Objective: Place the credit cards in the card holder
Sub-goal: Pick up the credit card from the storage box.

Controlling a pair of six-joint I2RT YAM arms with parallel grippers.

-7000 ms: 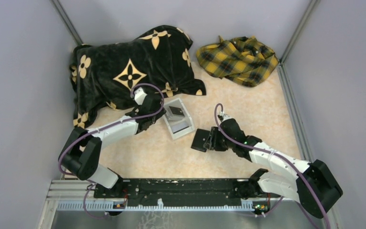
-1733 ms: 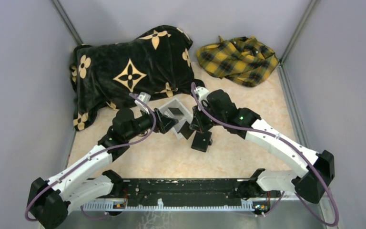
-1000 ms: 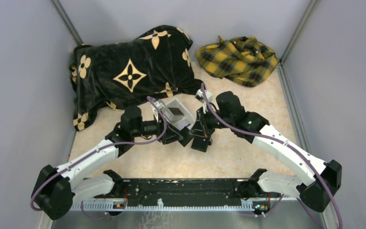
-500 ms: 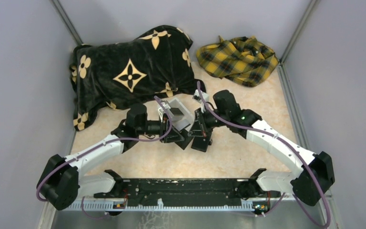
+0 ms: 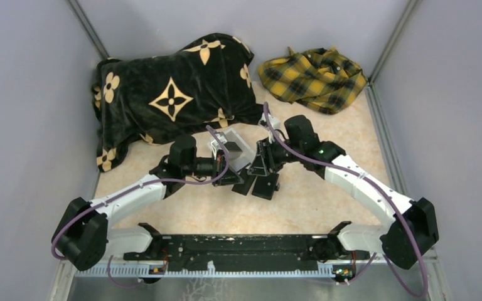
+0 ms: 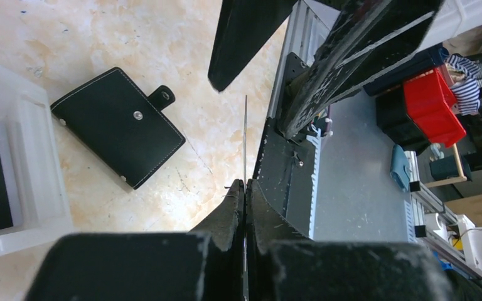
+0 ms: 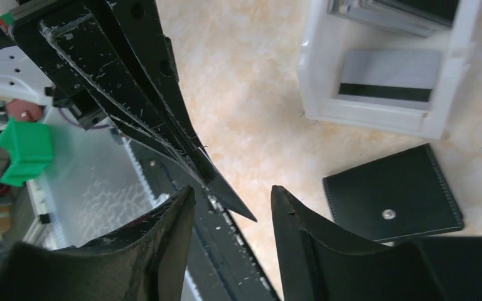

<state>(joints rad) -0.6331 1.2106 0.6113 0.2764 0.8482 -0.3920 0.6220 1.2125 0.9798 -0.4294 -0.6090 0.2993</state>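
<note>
Though walls (image 5: 25, 125) are grey, table (image 5: 226, 210) is marbled.

A robotics lab: plain grey partition walls (image 5: 25, 94) box in the beige marbled tabletop (image 5: 226, 210); a red plastic storage bin (image 6: 442, 103) sits beyond.

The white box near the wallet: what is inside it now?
In the white box, a pale grey card with a dark stripe lies flat in one compartment; more cards are stacked in the next. The upper ones hide those below.

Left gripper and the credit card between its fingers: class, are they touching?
Touching. The left wrist view shows the left gripper shut on the edge-on credit card.
</note>
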